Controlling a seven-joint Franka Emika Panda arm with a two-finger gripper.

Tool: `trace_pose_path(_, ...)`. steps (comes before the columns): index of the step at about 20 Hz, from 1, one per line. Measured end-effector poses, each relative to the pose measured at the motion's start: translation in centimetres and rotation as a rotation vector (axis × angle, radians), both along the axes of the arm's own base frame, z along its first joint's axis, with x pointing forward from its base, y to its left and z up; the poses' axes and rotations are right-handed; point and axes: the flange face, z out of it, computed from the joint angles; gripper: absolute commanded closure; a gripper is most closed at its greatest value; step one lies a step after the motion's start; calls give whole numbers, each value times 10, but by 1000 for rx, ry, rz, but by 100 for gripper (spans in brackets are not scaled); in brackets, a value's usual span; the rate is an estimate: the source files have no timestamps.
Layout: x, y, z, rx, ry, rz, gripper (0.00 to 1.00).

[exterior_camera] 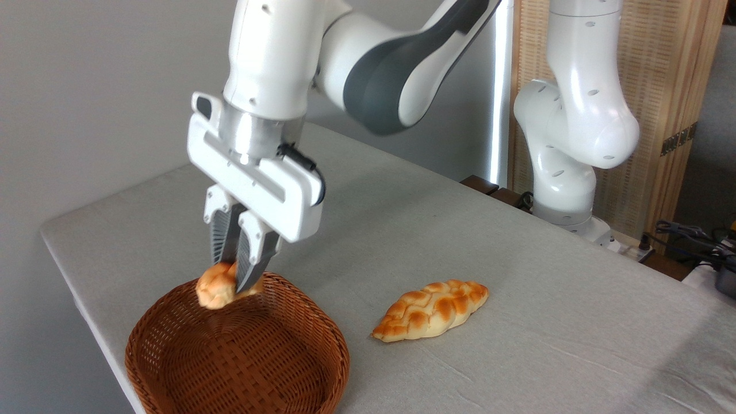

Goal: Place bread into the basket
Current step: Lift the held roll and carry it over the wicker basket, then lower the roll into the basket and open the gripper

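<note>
The small round golden bun point(214, 290) hangs above the far rim of the reddish-brown wicker basket point(172, 322), which sits at the table's near left corner. My gripper point(234, 275) points down from above and is shut on the bun, one finger point(250, 261) crossing its right side. The bun is clear of the basket's floor, and the basket holds nothing else.
A longer pointed braided loaf point(431, 309) lies on the grey tablecloth point(517, 287) to the right of the basket. The arm's white base point(566, 190) stands at the far right edge. The table's left edge runs close beside the basket.
</note>
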Motion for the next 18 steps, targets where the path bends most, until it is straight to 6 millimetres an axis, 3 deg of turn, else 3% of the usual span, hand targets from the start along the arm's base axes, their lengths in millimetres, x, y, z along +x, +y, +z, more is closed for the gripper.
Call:
trace_pose_path(2, 9, -9, -15, 8, -12, -2, 59)
trace_pose_path(3, 12, -17, -22, 11, -15, -8, 46)
trace_pose_path(7, 22, -45, -54, 26, -7, -40, 28)
trace_pose_path(11, 26, -53, -67, 31, 5, -51, 5)
trace_pose_path(13, 26, -52, -66, 31, 3, -49, 0)
trace_pose_path(18, 27, -51, -64, 31, -1, -48, 0)
